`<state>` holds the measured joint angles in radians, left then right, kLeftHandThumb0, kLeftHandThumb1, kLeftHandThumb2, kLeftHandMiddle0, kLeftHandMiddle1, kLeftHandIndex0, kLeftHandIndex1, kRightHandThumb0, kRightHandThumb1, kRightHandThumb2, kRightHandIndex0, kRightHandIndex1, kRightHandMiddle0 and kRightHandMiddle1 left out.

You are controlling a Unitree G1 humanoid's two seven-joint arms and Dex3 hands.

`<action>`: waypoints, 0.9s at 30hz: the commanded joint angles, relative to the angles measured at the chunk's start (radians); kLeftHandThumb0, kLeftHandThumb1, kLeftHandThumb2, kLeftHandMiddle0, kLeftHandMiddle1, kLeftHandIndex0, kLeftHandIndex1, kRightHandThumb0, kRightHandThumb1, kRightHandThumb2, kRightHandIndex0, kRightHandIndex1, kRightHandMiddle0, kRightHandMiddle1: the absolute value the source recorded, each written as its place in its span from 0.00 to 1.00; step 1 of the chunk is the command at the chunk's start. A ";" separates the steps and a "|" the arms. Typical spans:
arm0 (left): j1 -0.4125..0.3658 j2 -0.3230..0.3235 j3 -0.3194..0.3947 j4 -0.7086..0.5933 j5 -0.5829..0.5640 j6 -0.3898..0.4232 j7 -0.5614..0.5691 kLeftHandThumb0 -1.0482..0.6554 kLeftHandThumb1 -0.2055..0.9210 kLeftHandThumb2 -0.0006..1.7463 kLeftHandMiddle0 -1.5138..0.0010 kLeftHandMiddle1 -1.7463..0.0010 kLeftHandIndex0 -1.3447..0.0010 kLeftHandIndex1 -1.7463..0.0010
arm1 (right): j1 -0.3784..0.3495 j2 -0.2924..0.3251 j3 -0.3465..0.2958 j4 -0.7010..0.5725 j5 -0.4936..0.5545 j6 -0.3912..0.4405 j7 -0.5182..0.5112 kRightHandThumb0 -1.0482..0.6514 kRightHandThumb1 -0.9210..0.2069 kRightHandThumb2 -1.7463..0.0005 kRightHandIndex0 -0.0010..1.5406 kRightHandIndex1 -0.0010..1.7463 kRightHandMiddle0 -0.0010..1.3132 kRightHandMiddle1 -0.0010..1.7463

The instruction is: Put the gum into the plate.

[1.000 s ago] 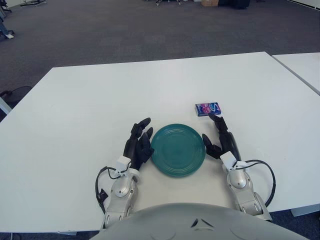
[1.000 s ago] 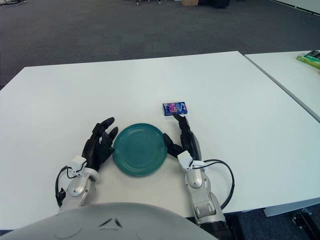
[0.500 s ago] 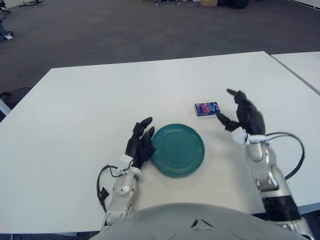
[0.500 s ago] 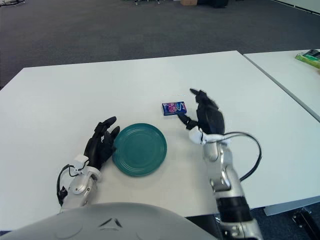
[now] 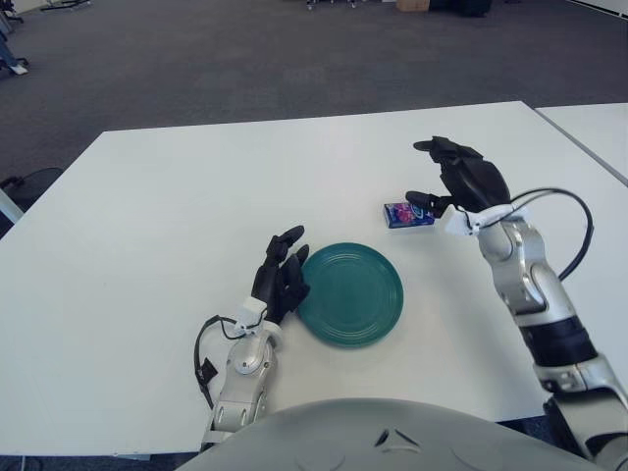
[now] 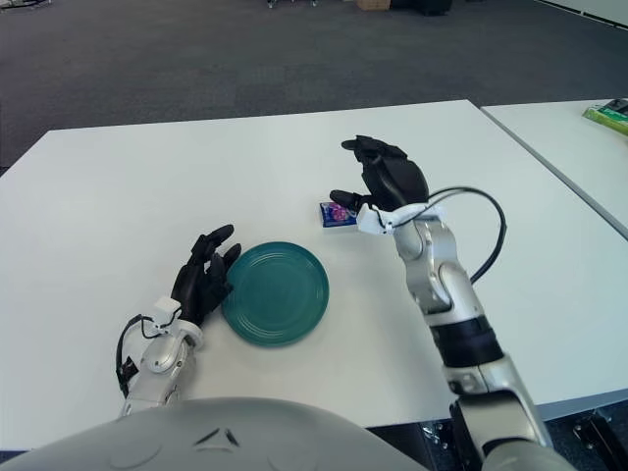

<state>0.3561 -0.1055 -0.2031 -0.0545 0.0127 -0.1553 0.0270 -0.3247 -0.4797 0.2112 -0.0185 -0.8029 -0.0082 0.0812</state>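
One right hand (image 5: 461,182) has risen from beside the teal plate (image 5: 349,293) and now hovers spread-fingered, empty, directly over the gum pack (image 5: 406,214), ready to descend; left hand (image 5: 280,280) rests open by the plate.

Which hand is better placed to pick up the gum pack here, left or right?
Right. The right hand hovers, fingers spread, directly above the gum pack, which lies on the table beyond the plate. The left hand rests open at the plate's left rim, with the plate between it and the gum.

Bright, even overhead light; soft shadows.
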 commanded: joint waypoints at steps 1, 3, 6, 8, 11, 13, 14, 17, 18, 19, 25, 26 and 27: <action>0.014 -0.009 -0.003 0.048 0.013 0.028 0.014 0.12 1.00 0.57 0.65 1.00 0.87 0.56 | -0.053 -0.001 0.050 0.102 -0.027 -0.035 -0.019 0.19 0.00 0.66 0.19 0.00 0.03 0.40; 0.014 -0.007 -0.004 0.051 0.012 0.020 0.013 0.12 1.00 0.57 0.66 1.00 0.87 0.56 | -0.069 -0.009 0.066 0.131 -0.034 -0.054 -0.027 0.19 0.00 0.66 0.19 0.00 0.03 0.40; 0.013 -0.005 -0.005 0.055 0.008 0.012 0.009 0.12 1.00 0.57 0.66 1.00 0.87 0.56 | -0.089 -0.018 0.089 0.172 -0.044 -0.079 -0.036 0.19 0.00 0.66 0.19 0.01 0.03 0.40; 0.012 -0.005 -0.004 0.057 0.005 0.009 0.008 0.12 1.00 0.57 0.67 1.00 0.88 0.56 | -0.102 -0.019 0.102 0.201 -0.050 -0.092 -0.042 0.19 0.00 0.66 0.20 0.01 0.03 0.40; 0.012 -0.008 -0.003 0.059 0.001 0.005 0.009 0.13 1.00 0.57 0.68 1.00 0.88 0.57 | -0.124 -0.015 0.123 0.248 -0.060 -0.108 -0.050 0.18 0.00 0.65 0.20 0.01 0.03 0.40; 0.012 -0.008 -0.002 0.060 -0.001 0.003 0.009 0.13 1.00 0.57 0.67 1.00 0.88 0.57 | -0.137 -0.014 0.135 0.271 -0.064 -0.115 -0.048 0.18 0.00 0.65 0.19 0.00 0.02 0.40; 0.013 -0.008 -0.003 0.059 -0.001 0.003 0.009 0.12 1.00 0.57 0.67 1.00 0.88 0.57 | -0.141 -0.013 0.140 0.278 -0.065 -0.118 -0.046 0.18 0.00 0.65 0.19 0.00 0.02 0.40; 0.013 -0.007 -0.004 0.056 0.001 0.003 0.009 0.13 1.00 0.57 0.67 0.99 0.88 0.56 | -0.151 -0.009 0.152 0.294 -0.064 -0.119 -0.041 0.18 0.00 0.64 0.19 0.00 0.01 0.40; 0.013 -0.007 -0.005 0.055 0.001 0.004 0.009 0.13 1.00 0.57 0.67 0.99 0.87 0.56 | -0.153 -0.008 0.155 0.297 -0.064 -0.119 -0.039 0.19 0.00 0.65 0.18 0.00 0.01 0.40; 0.013 -0.007 -0.006 0.054 0.004 0.005 0.011 0.13 1.00 0.57 0.67 0.99 0.87 0.56 | -0.154 -0.004 0.159 0.301 -0.062 -0.117 -0.037 0.19 0.00 0.65 0.18 0.00 0.01 0.40; 0.013 -0.011 -0.009 0.050 0.008 0.013 0.017 0.13 1.00 0.57 0.67 0.99 0.88 0.57 | -0.151 0.002 0.175 0.318 -0.053 -0.115 -0.037 0.21 0.00 0.67 0.19 0.00 0.01 0.40; 0.013 -0.012 -0.009 0.049 0.007 0.015 0.017 0.13 1.00 0.57 0.67 0.99 0.88 0.57 | -0.148 0.003 0.179 0.328 -0.053 -0.117 -0.042 0.21 0.00 0.67 0.19 0.00 0.01 0.40; 0.013 -0.013 -0.009 0.049 0.005 0.015 0.017 0.13 1.00 0.57 0.67 1.00 0.88 0.57 | -0.144 0.005 0.185 0.347 -0.054 -0.123 -0.054 0.21 0.00 0.67 0.20 0.01 0.01 0.41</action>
<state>0.3533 -0.1053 -0.2082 -0.0373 0.0151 -0.1855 0.0347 -0.4598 -0.4799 0.3826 0.2946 -0.8539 -0.1234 0.0435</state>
